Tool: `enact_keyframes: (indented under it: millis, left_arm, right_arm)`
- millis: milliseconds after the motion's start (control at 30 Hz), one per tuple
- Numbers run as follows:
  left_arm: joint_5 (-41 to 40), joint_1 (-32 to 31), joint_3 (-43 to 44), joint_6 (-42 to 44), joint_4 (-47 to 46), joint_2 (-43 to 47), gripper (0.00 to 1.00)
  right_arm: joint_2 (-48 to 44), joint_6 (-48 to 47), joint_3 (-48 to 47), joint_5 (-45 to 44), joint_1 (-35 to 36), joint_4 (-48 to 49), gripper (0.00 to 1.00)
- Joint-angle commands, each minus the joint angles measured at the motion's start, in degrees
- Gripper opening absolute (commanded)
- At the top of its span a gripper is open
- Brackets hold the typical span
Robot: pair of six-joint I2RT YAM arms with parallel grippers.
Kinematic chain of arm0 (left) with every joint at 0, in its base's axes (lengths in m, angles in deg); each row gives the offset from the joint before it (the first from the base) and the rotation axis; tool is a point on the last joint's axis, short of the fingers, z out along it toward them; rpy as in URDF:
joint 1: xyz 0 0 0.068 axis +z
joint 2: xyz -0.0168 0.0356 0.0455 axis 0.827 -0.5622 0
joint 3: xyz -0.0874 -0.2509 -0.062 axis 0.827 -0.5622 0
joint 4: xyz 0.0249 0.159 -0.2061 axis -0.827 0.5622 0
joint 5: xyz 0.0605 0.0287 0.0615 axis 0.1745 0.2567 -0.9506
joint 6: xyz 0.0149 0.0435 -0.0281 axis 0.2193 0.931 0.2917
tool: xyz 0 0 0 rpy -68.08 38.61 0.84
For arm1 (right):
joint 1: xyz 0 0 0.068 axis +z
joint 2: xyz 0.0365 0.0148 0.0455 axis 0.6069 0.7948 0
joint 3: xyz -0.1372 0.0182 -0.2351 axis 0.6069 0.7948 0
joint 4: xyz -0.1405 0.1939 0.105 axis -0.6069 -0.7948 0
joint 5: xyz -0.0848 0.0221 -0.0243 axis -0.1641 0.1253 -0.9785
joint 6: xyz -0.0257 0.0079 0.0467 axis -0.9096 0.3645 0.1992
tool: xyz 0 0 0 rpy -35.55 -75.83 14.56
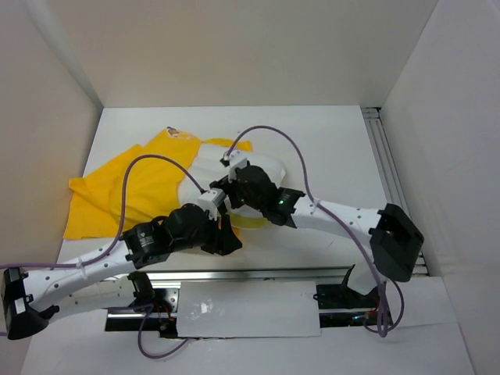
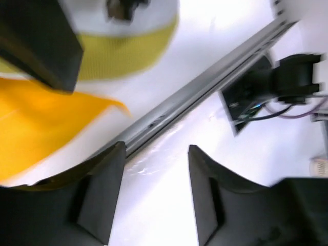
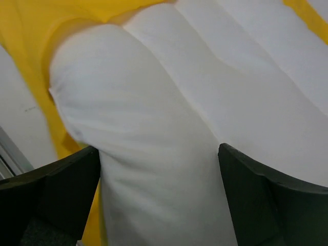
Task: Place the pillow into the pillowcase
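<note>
straddling the puffy white rectangular pillow (image 3: 169,102) with my right gripper (image 3: 158,148): both black fingers (image 3: 61,189) are spread wide, and a thick ridge of stuffing fills the whole gap and presses on both inner faces. the jaws are open around the pillow.

my left gripper (image 2: 156,147) is released. its two dark fingers (image 2: 102,189) stand apart with nothing between them, only the white table (image 1: 328,148) and a grey aluminium rail (image 2: 195,92) running diagonally behind them. it hangs off the pillow's near side, pointed at the near edge.

the pillow sits mid-table, mostly under my two wrists. the woven yellow strip (image 2: 123,54) on its long edge faces the near side. the left wrist view is blurred.

the bright yellow fabric pillowcase (image 1: 117,195) lies flat and rumpled on the left half of the table, touching the pillow's left side. yellow cloth also runs along the pillow's far edge. in the right wrist view yellow fabric wraps the pillow's corner closely. i cannot tell whether that corner is inside the opening or just lying on the cloth. most of the pillow is plainly outside.

purple cables (image 1: 273,133) loop over both arms.
</note>
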Motion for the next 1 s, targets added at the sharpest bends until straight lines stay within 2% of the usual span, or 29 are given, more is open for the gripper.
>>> enact_keyframes:
  millis: [0, 33, 100, 233, 333, 433, 667, 800, 967]
  left_arm:
    - [0.6, -0.7, 4.9, -0.6, 0.4, 0.8, 0.66]
    - [0.6, -0.7, 5.5, -0.6, 2.5, 0.8, 0.74]
    - [-0.7, -0.7, 7.5, -0.6, 4.7, -0.8, 0.82]
    - [-3.3, -0.7, 11.9, -0.6, 10.2, -4.8, 0.87]
    - [-10.2, -0.7, 17.7, -1.9, 17.7, -8.3, 1.0]
    - [-15.1, 2.5, 24.2, -3.6, 23.9, -14.4, 1.0]
    - [-17.9, 22.2, 37.0, 2.7, 29.2, -29.2, 0.98]
    - [-22.3, 29.2, 40.8, 6.3, 29.8, -36.6, 0.96]
    - [-26.1, 33.3, 46.3, 7.2, 31.6, -47.5, 0.93]
  right_arm:
    - [-6.6, 1.5, -0.6, 2.0, -3.1, -1.4, 1.0]
    - [-8.4, 1.5, 0.1, 1.1, -3.6, -2.7, 1.0]
    - [-10.0, 3.0, 0.8, -1.3, -5.5, -6.4, 1.0]
    - [-13.7, 4.2, 3.7, 0.2, -9.2, -8.9, 1.0]
    - [-17.3, 4.8, 6.8, 2.0, -10.5, -8.9, 1.0]
    - [-19.0, 6.2, 7.5, 0.6, -12.8, -10.5, 1.0]
    - [-16.3, 11.5, 6.8, -0.7, -21.0, -13.4, 1.0]
    - [-13.1, 12.9, 6.2, 4.2, -26.4, -12.0, 1.0]
    - [-6.4, 12.9, 4.5, 12.5, -30.4, -8.7, 1.0]
